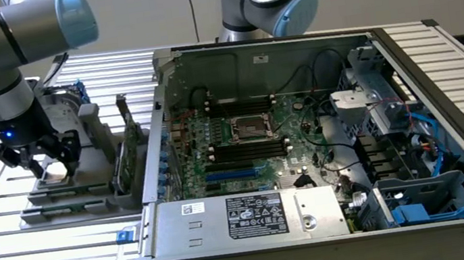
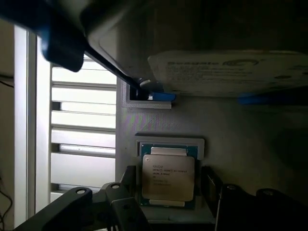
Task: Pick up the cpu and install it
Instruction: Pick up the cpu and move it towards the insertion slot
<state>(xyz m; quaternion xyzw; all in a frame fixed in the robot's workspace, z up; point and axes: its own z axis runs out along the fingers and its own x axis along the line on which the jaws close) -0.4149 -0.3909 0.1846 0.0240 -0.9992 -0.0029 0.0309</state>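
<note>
The cpu [image 2: 168,177], a small square chip with a pale metal top on a green edge, lies flat in a recess of the grey holder [image 2: 231,125]. My gripper [image 2: 169,185] is open and low over it, one dark finger [image 2: 129,179] on each side of the chip, with a thin gap at each side. In the exterior view the gripper [image 1: 49,171] stands over the grey holder [image 1: 59,195] on the exterior view's left. The motherboard socket [image 1: 248,128] sits inside the open computer case, uncovered.
A silver hard drive [image 2: 231,72] with a blue frame rests in the holder just beyond the cpu. Green cards [image 1: 133,150] stand upright between holder and case [image 1: 157,113]. A second arm [image 1: 273,1] stands behind the case. A power supply [image 1: 244,217] fills the case's near side.
</note>
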